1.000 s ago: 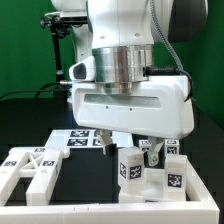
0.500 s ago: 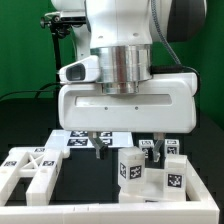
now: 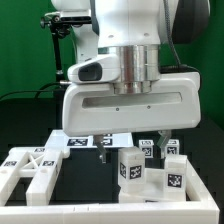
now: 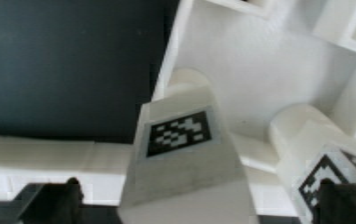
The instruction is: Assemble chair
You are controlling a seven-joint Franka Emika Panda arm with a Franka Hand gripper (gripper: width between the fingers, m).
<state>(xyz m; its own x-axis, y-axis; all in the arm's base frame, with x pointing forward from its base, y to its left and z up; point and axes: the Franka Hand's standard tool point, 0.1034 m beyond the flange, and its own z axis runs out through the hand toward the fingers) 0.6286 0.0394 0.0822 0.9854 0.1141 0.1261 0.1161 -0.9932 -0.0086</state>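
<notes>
**JAWS WIDE OVER THE BLOCKS, NOTHING HELD**

Down low over the black desk [image 3: 25, 130] w/ the gripper [image 3: 130, 152], and the arm's big white housing [image 3: 130, 105] filling most of the exterior view. Fingers [image 3: 101, 150] spread wide, clamped on nothing.

Chair [image 3: 150, 157] partly joined, tagged blocks set into a white panel. Cross-braced frame [image 3: 28, 170] lying flat at the desk's near corner, exterior view's left, well apart from the gripper. Cluster of upright white blocks by the near edge, toward the exterior view's right.

Straddling one tagged block [image 3: 128, 168] by the look of it, w/ a gap either side and neither pad touching. Can't tell the depth for certain, tho. Second block [image 3: 172, 178] just beside it, closer to the desk's edge on the exterior view's right.

Marker board [image 3: 80, 140] flat on the desk behind the blocks, partly hidden by the fingers.

Over to the wrist view: same tagged block close up, tag square to the lens. Neighbouring block right next to it, white panel beyond, black desk past that. Dark fingertip [image 4: 50, 203] poking in, clear of the block.
</notes>
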